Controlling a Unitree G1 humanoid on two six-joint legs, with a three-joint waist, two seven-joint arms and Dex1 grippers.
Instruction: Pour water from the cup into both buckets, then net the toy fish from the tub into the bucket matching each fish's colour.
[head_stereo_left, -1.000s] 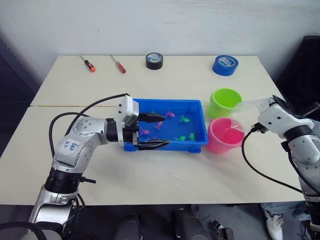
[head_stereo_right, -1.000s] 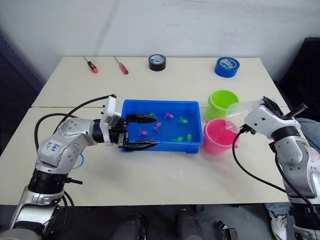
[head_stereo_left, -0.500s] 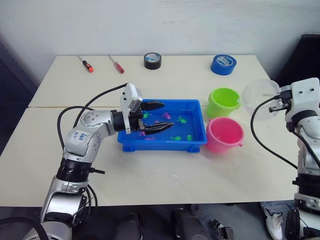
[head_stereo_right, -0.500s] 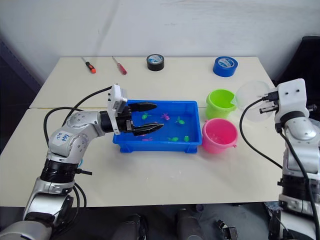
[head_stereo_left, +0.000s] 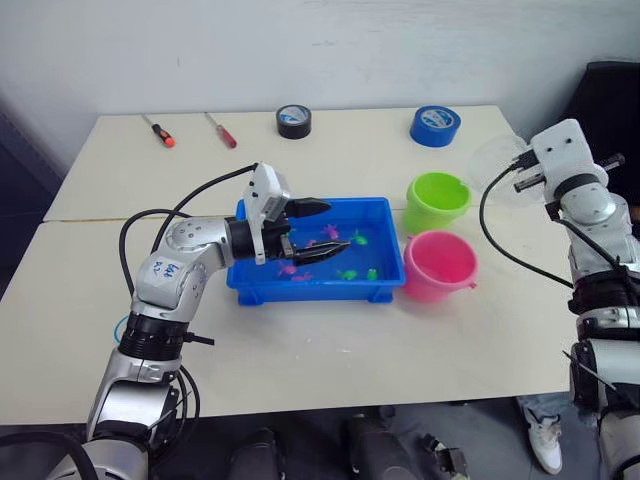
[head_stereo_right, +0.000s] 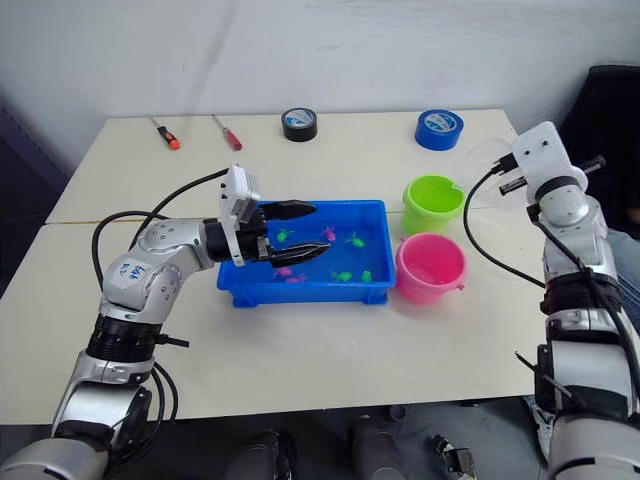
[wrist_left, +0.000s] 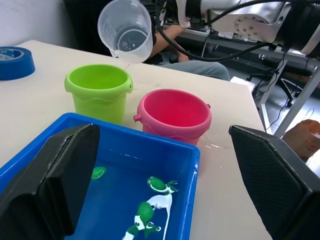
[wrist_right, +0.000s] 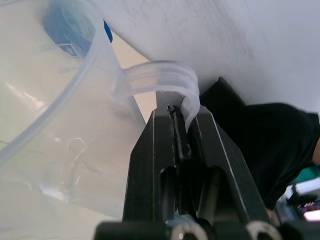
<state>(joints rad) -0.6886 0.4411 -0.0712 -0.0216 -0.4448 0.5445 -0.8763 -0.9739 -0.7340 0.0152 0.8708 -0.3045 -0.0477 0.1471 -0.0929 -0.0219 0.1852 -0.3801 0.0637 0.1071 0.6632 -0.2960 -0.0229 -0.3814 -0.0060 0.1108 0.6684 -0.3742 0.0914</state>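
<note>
My right gripper (wrist_right: 179, 112) is shut on the handle of the clear cup (head_stereo_left: 495, 170). It holds the cup tipped on its side in the air, just right of the lime green bucket (head_stereo_left: 437, 200), mouth towards the tub. The pink bucket (head_stereo_left: 440, 265) stands in front of the green one. Several pink and green toy fish (head_stereo_left: 357, 238) lie in the blue tub (head_stereo_left: 310, 292). Over the tub's left half hangs my left gripper (head_stereo_left: 335, 226), open and holding nothing. A sliver of the net's light blue hoop (head_stereo_left: 119, 328) peeks out behind my left arm.
A black tape roll (head_stereo_left: 292, 121), a blue tape roll (head_stereo_left: 435, 126) and two red-handled screwdrivers (head_stereo_left: 158, 130) (head_stereo_left: 222, 130) lie along the table's far edge. A person (wrist_left: 170, 37) sits beyond the table's right end.
My right arm has swung the cup from over the pink bucket back beside the green bucket. The left gripper moved slightly over the tub's left half. The camera shifted.
</note>
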